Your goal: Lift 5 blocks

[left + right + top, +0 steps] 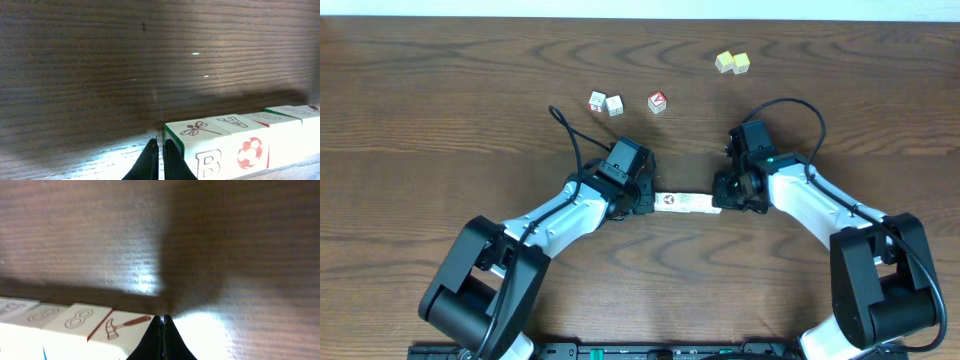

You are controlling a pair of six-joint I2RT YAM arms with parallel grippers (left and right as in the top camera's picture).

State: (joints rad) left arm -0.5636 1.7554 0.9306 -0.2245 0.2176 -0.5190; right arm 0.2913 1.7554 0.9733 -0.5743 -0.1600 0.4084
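Wood table [440, 80] | blocks [686, 202] in one row | left gripper [648, 200] closed empty, touching row's left end | right gripper [720, 203] closed empty, touching its right end

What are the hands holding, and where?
The row of blocks, squeezed between them: shut left hand presses one end, shut right hand the other.

I'm looking at a dark wood-grain table [440, 90]. On its far half, left of centre, two whitish printed cubes [597, 101] lie side by side. A cube with a red face [657, 101] lies just right of them, and two pale yellow cubes [724, 61] sit farther right. Nearer, at centre, is a row of blocks [685, 202]; I can't tell whether it rests on the wood.
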